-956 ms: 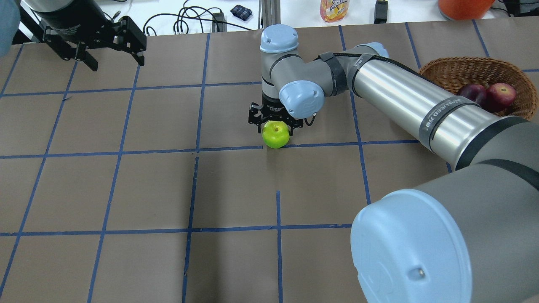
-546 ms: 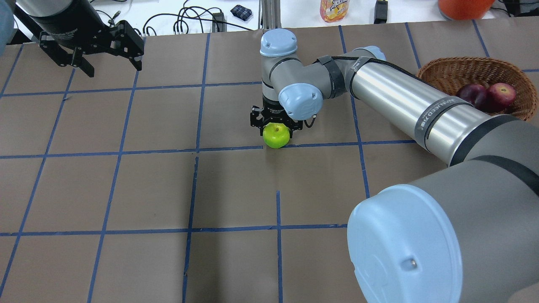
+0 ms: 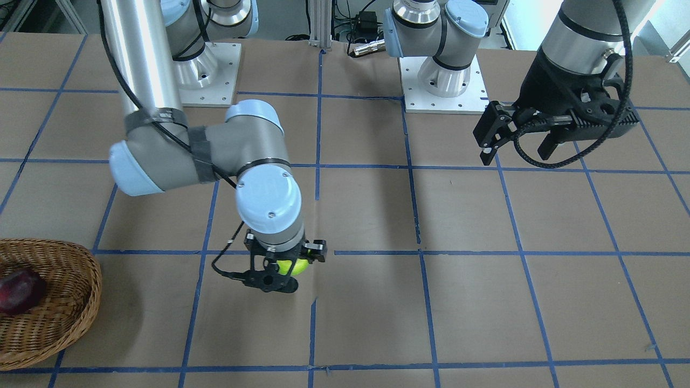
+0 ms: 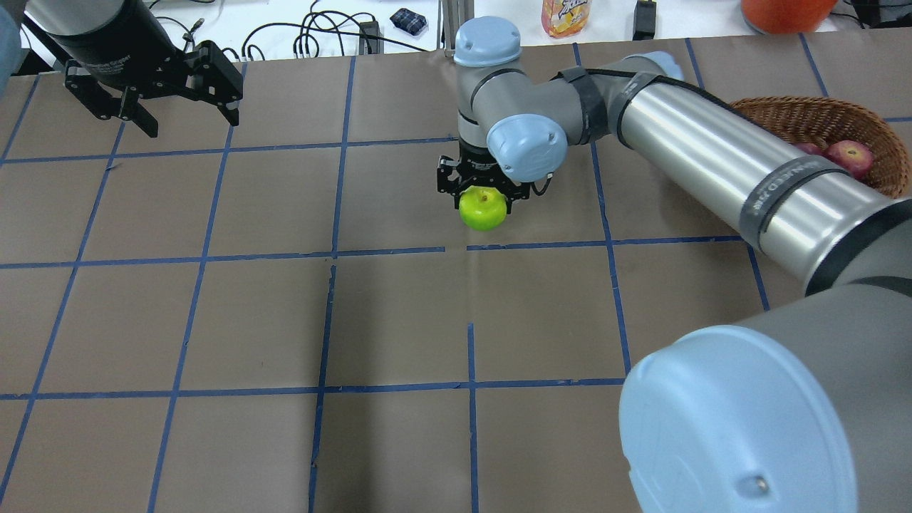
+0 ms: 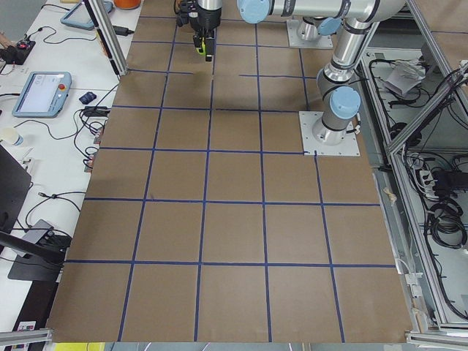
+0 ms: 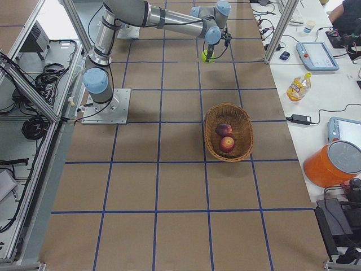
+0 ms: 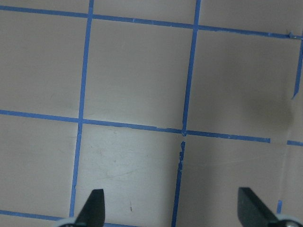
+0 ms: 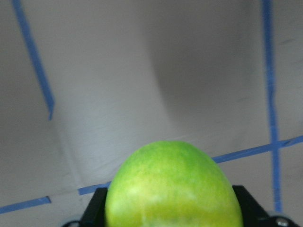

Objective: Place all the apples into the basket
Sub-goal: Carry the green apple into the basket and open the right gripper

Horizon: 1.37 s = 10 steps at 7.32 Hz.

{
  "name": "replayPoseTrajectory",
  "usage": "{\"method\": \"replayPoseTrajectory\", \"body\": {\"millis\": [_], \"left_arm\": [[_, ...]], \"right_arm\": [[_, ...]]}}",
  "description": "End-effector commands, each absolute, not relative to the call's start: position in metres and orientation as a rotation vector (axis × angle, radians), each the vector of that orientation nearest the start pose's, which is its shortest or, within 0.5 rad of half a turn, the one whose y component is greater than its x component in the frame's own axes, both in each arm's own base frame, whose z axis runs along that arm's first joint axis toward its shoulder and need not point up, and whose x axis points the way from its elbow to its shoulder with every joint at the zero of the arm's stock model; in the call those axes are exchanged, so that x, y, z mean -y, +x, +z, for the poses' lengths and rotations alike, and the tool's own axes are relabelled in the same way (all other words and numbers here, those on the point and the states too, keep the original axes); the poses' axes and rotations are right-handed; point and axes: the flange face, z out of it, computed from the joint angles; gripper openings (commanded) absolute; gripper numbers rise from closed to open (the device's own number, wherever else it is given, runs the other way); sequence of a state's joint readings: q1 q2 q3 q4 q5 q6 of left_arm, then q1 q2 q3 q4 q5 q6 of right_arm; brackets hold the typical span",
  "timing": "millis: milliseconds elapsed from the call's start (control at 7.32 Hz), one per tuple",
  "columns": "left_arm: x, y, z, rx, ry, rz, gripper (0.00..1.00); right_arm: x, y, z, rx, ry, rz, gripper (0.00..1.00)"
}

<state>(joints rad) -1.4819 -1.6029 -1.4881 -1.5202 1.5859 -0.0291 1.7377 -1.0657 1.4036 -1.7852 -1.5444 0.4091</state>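
My right gripper is shut on the lime green apple and holds it just above the table's middle; the pair also shows in the front view and fills the right wrist view. The wicker basket stands at the far right, its rim partly behind my right arm. The red apple and the maroon apple lie inside it. My left gripper hangs open and empty over the far left; its fingertips frame bare table.
Beyond the table's far edge are a juice bottle, an orange bucket and cables. My right arm's long link stretches between the apple and the basket. Blue tape lines grid the brown table.
My right gripper has risen with the green apple and shifted a little away from me and rightward. The left gripper has barely moved.
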Motion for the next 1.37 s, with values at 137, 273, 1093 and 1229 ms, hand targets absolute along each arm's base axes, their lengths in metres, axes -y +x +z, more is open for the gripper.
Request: {"method": "replayPoseTrajectory", "body": {"millis": [137, 273, 1093, 1229], "left_arm": [[0.522, -0.086, 0.519, -3.112, -0.185, -0.157, 1.0], [0.522, -0.086, 0.519, -3.112, -0.185, -0.157, 1.0], [0.52, -0.087, 0.517, -3.114, -0.19, -0.16, 1.0], [0.519, -0.088, 0.516, -3.114, -0.195, -0.153, 1.0]], "right_arm": [[0.641, 0.068, 0.348, -3.157, 0.361, 0.211, 0.0], [0.645, 0.019, 0.344, -3.2, 0.229, 0.211, 0.0], [0.684, -0.104, 0.247, -3.237, -0.03, 0.182, 0.0], [0.684, -0.103, 0.24, -3.231, -0.011, 0.188, 0.41]]}}
